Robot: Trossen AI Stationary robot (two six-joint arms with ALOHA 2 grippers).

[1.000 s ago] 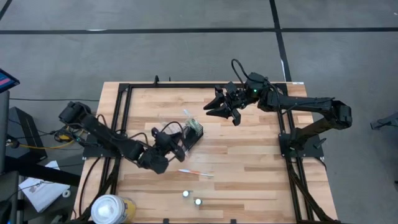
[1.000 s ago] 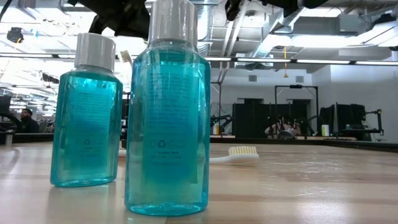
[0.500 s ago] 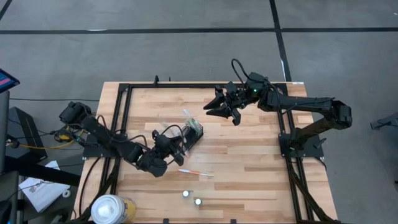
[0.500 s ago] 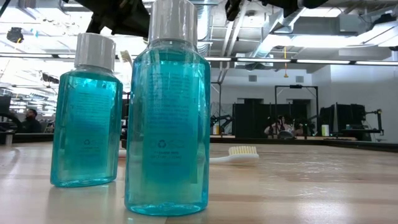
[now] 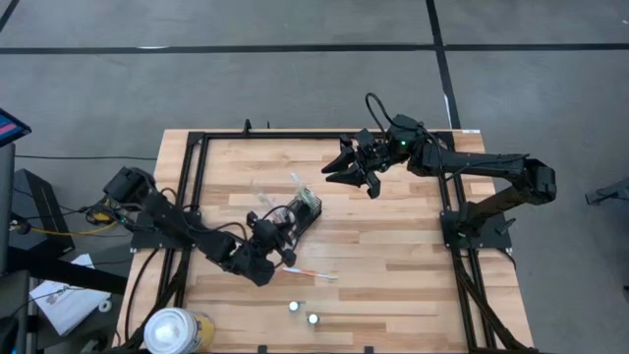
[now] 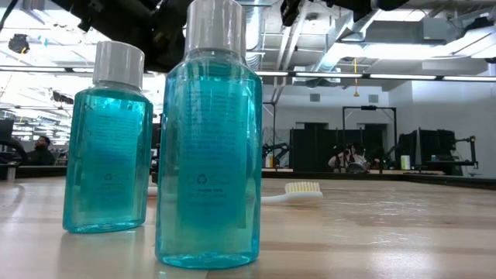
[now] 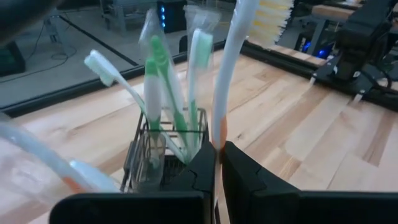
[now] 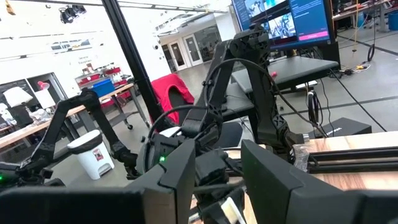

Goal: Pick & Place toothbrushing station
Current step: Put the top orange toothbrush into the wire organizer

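Note:
The black wire-mesh holder stands at mid table with several green and white toothbrushes upright in it. My left gripper is just on its near-left side, shut on a white toothbrush with an orange part. Another toothbrush lies flat on the wood nearer the front. My right gripper hangs open, raised over the far middle of the table, with nothing between its fingers. My left gripper pinches the toothbrush's handle at its orange part between its two fingers. They come nearly level from the table's near-left side and lie across the handle. The brush stands upright, bristle head on top; the fingers hide its lower end.
Two blue mouthwash bottles stand near the front edge and fill the low view. A large white-and-yellow round container sits at the front left corner. A black frame borders the table.
My left gripper has sunk and shifted a little toward the table's near edge beside the holder, staying shut and carrying the upright toothbrush with it. In the low view the dark arm has come lower behind the bottles.

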